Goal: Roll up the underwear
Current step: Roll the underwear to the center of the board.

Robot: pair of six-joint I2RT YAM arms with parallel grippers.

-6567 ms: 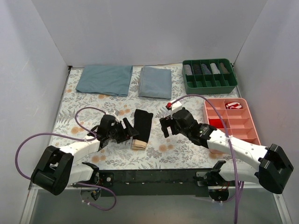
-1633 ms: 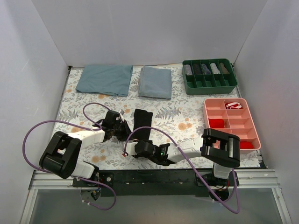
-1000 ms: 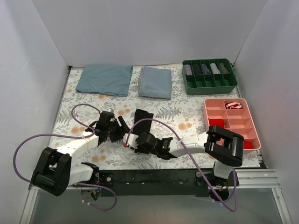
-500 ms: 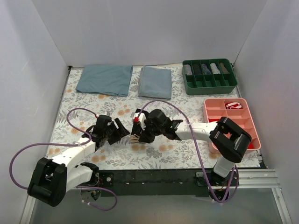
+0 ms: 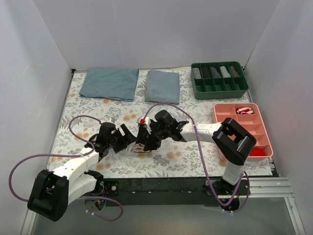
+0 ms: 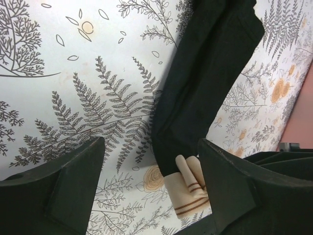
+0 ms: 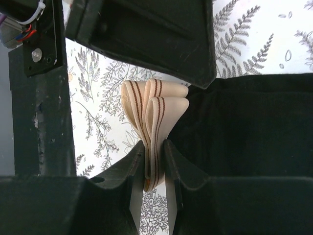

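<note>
The right claw (image 7: 155, 164) pinches the bunched beige waistband (image 7: 155, 105) of the black underwear (image 7: 254, 127).

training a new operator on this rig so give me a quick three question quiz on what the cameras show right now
1. True or false: the right pincer is shut on the tan elastic waistband of the black fabric underwear.
2. The left pincer is: A) open, holding nothing; B) shut on the waistband; C) shut on the black fabric.
3. How many blue-grey folded cloths show in the top view?

Key: 1 true; 2 A; 3 two.
</note>
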